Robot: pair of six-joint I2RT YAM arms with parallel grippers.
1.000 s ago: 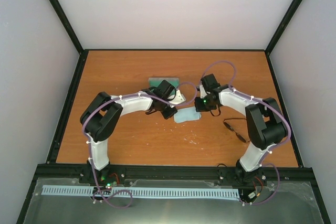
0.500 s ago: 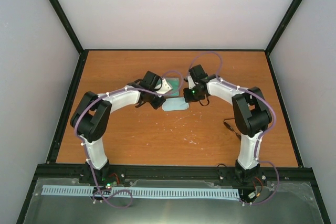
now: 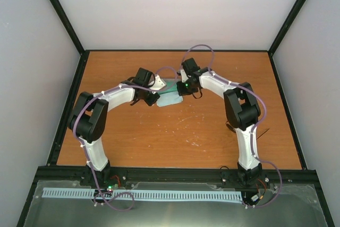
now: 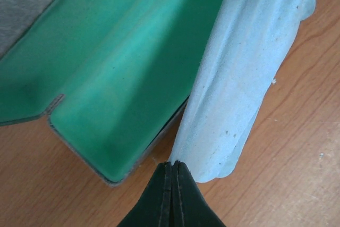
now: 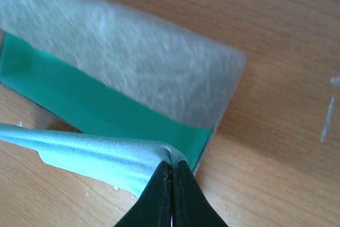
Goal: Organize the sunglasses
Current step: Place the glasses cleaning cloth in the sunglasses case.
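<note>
- Left hand [image 4: 171, 165]: fingers pressed together, pinching one edge of the pale blue square cloth [image 4: 249, 62].
- Right hand [image 5: 171, 166]: fingers likewise closed on another edge of the cloth, which lies against the rim of the open grey rectangular case with green lining [image 4: 111, 73].
- Small black wire-framed sunglasses [image 3: 229, 127]: on the orange-brown wooden surface [image 3: 159, 136], well apart from the case and largely hidden behind the right arm.

Comes to two arms, the left arm [image 3: 119, 95] and the right arm [image 3: 218, 84], and two grippers, the left gripper [image 4: 171, 164] and the right gripper [image 5: 171, 166]. Adds one grey case [image 4: 122, 78] with green lining, one pale blue cloth [image 4: 244, 78] and one wooden table [image 3: 159, 136]. Shows one pair of sunglasses [image 3: 229, 127], only as dark slivers beside the right arm.
</note>
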